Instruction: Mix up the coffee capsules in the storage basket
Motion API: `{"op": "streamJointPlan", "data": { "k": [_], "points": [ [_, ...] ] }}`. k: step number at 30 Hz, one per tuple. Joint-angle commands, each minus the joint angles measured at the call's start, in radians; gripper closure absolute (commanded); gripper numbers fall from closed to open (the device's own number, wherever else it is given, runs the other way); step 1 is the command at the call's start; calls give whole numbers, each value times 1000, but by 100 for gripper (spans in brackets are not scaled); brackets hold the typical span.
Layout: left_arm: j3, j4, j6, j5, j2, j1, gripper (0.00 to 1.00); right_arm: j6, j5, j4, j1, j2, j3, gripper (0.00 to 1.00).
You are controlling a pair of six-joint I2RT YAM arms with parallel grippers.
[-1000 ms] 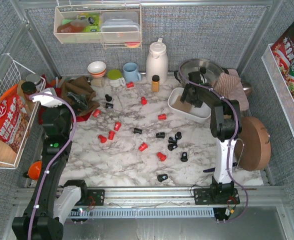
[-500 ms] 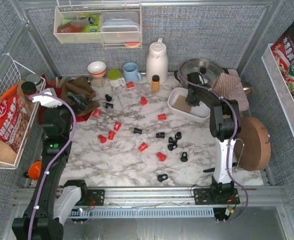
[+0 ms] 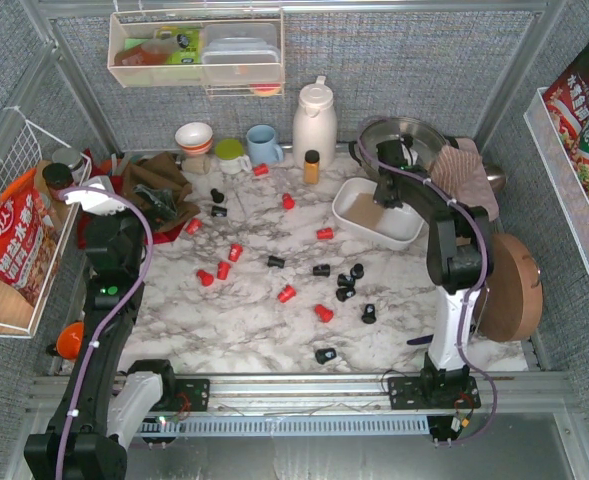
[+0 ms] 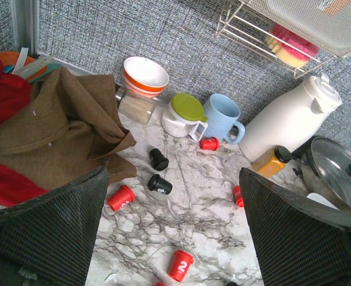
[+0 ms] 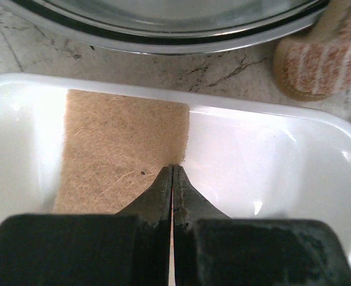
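1. The shallow white plastic storage basket (image 3: 402,237) sits open side up on the grey-veined marble table top (image 3: 244,320). In the top view it is at about 1 o'clock from the table's middle.
2. Its long side runs from 10 o'clock to 4 o'clock in that view. A flat brown fuzzy pad (image 3: 358,208) lies inside its 10 o'clock half.
3. The right gripper (image 5: 173,171) reaches down into the basket. Its two black fingers are pressed tight together with nothing seen between them. They sit over the pad's edge, but I cannot tell if they touch the bottom.
4. The small cup-shaped plastic coffee capsules (image 3: 287,294), some red and some black, lie scattered on the table top. They spread from 9 o'clock round to 6 o'clock of the basket and point many different ways. A bunch of black ones sits near the basket at about 7 o'clock.
5. The left gripper (image 4: 172,173) hangs over the far left of the table. Its fingers are spread wide and hold nothing. A crumpled brown cloth (image 4: 56,131) lies under it at 9 o'clock.
6. A steel pot with a glass lid (image 3: 404,135) stands just beside the basket at 12 o'clock. A small amber bottle with a black cap (image 3: 312,166) stands near it at 10 o'clock.
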State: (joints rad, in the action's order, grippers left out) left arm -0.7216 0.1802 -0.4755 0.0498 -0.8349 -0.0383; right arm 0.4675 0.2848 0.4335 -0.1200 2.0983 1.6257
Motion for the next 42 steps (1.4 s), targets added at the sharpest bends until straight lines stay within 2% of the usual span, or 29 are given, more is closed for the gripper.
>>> {"op": "streamJointPlan", "data": {
  "k": [1, 15, 21, 26, 33, 36, 42],
  "points": [
    [2, 33, 2, -2, -1, -2, 1, -52, 32, -18, -7, -59, -12, 100],
    [2, 34, 0, -10, -13, 0, 1, -103, 62, -55, -27, -280, -107, 100],
    [0, 33, -5, -21, -22, -2, 1, -150, 211, -125, -18, -399, -179, 100],
    [-3, 30, -5, -32, -30, -1, 1, -136, 292, -218, 34, -519, -286, 100],
    [-12, 22, -3, -66, -56, -2, 1, -47, 426, -438, 166, -701, -534, 100],
    [-27, 6, 0, -85, -78, -1, 1, -21, 467, -482, 215, -718, -596, 100],
    [-43, -15, 3, -112, -122, -1, 1, -1, 481, -468, 272, -649, -566, 100]
  ]
}}
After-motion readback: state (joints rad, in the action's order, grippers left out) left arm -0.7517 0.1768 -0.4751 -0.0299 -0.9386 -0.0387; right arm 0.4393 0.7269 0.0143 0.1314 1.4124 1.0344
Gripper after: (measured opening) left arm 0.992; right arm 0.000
